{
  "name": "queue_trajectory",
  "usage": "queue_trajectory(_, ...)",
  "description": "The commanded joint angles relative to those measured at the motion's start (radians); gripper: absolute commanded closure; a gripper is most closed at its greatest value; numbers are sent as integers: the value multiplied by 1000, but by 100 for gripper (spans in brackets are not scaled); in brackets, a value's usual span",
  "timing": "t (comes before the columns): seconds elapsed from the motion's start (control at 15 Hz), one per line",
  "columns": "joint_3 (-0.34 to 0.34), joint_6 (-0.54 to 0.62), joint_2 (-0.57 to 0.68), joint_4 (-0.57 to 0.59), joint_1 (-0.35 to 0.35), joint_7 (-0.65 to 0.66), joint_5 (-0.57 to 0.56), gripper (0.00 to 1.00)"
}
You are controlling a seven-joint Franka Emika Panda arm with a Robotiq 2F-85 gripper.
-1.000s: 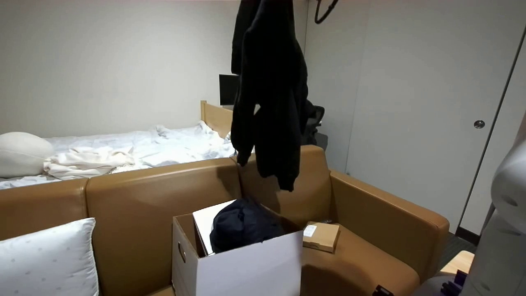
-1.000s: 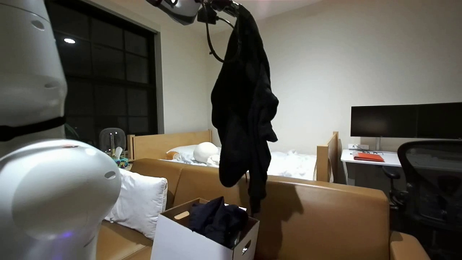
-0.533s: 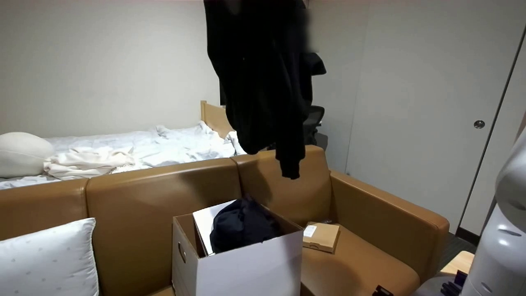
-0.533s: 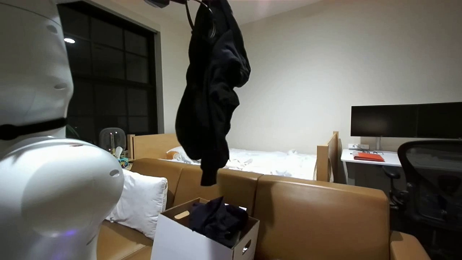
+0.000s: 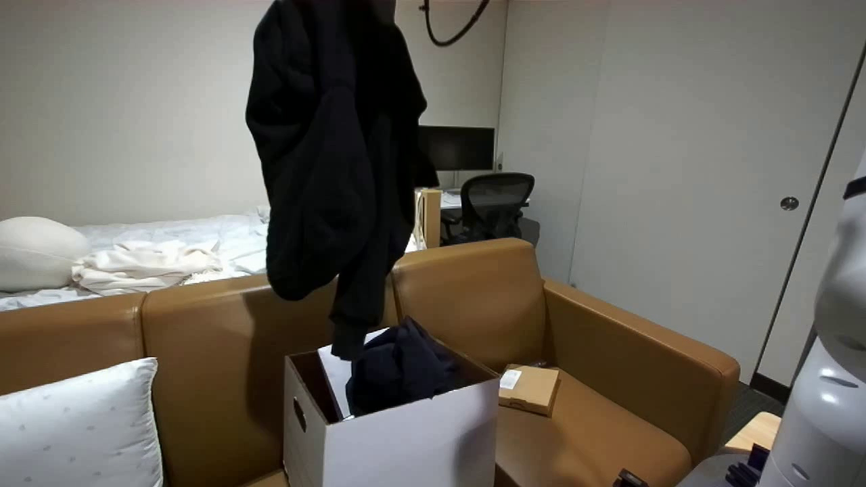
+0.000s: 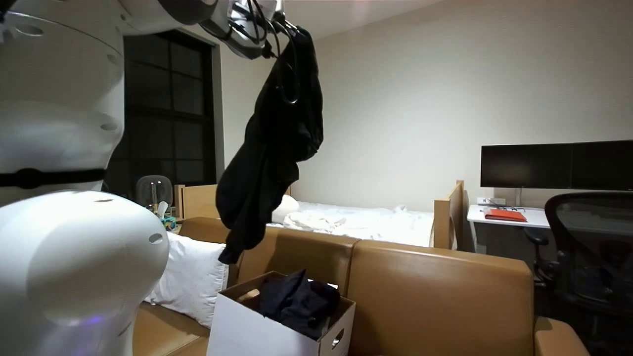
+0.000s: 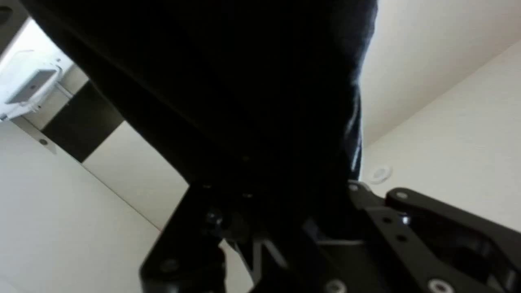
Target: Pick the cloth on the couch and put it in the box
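We see the gripper (image 7: 281, 185) clamped on the cloth (image 6: 269, 143); in the wrist view the black fabric is hiding the fingertips. Directly from the gripper, the cloth hangs down in the air, in folds. Lower than the gripper, on the couch (image 6: 435, 296), we find the box (image 6: 262, 326), with 1 dark bundle (image 6: 301, 301) inside. If the cloth's lowest end is exactly above the box, we cannot tell. Also below the gripper, the couch carries 1 white pillow (image 6: 195, 277) and, at the opposite side of the box, 1 flat tan carton (image 5: 531, 389). Farthest from the gripper, behind the couch, stands the wooden bed (image 6: 441, 225).
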Motion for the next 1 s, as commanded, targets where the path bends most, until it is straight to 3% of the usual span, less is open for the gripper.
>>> queue_trajectory(0.0, -45, 69, 42, -33, -41, 118, 8, 99)
queue_trajectory(0.27, -47, 118, 9, -293, -87, 51, 186, 99)
queue_trajectory(0.53, -44, 245, -5, -531, -94, 109, 280, 99)
queue_trajectory(0.8, 16, 424, -116, -779, -100, -6, 506, 99)
queue_trajectory(0.93, 48, 456, -173, -871, -72, -71, 637, 99)
